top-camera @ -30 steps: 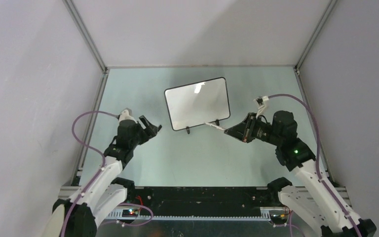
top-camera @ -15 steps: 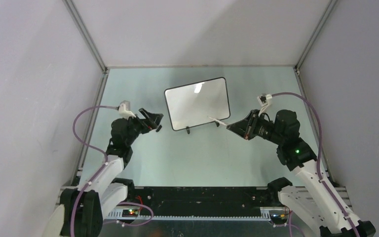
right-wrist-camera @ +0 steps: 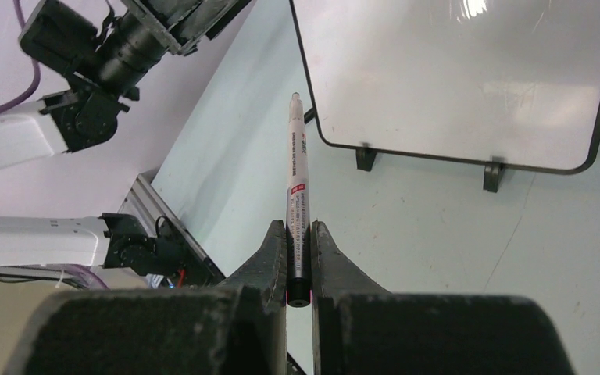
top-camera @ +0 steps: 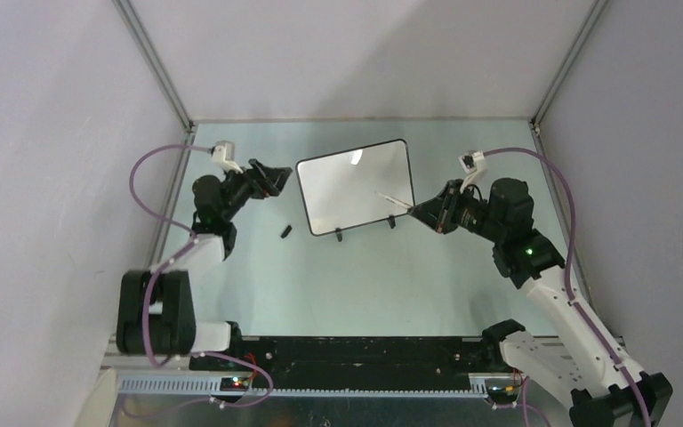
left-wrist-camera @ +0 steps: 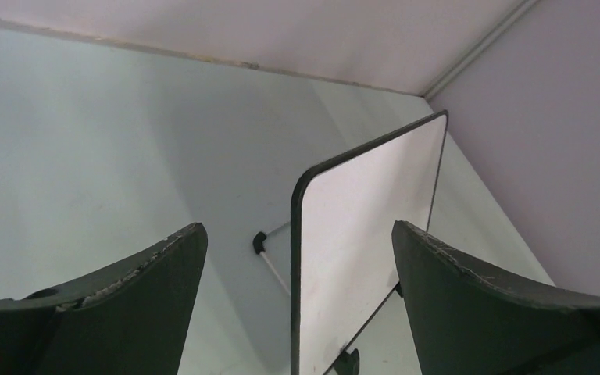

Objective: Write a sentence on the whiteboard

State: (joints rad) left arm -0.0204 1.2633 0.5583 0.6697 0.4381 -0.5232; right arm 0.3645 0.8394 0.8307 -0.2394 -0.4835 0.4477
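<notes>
The whiteboard (top-camera: 356,182) stands tilted on two black feet in the middle of the table. Its face is blank and no sentence is in view. My right gripper (top-camera: 420,212) is shut on a white marker pen (top-camera: 392,199), whose bare tip points at the board's lower right part. In the right wrist view the pen (right-wrist-camera: 297,187) sticks forward from the gripper (right-wrist-camera: 298,226) toward the board (right-wrist-camera: 453,78). My left gripper (top-camera: 271,178) is open beside the board's left edge. In the left wrist view that edge (left-wrist-camera: 295,266) runs between the fingers (left-wrist-camera: 133,297).
A small black pen cap (top-camera: 286,231) lies on the table, left of the board's feet. Grey walls enclose the table on three sides. The left arm (right-wrist-camera: 117,47) shows at the top left of the right wrist view.
My left gripper opened, left the black cap on the table, and swung up and forward to the board's left edge. The right gripper lifted the pen closer to the board.
</notes>
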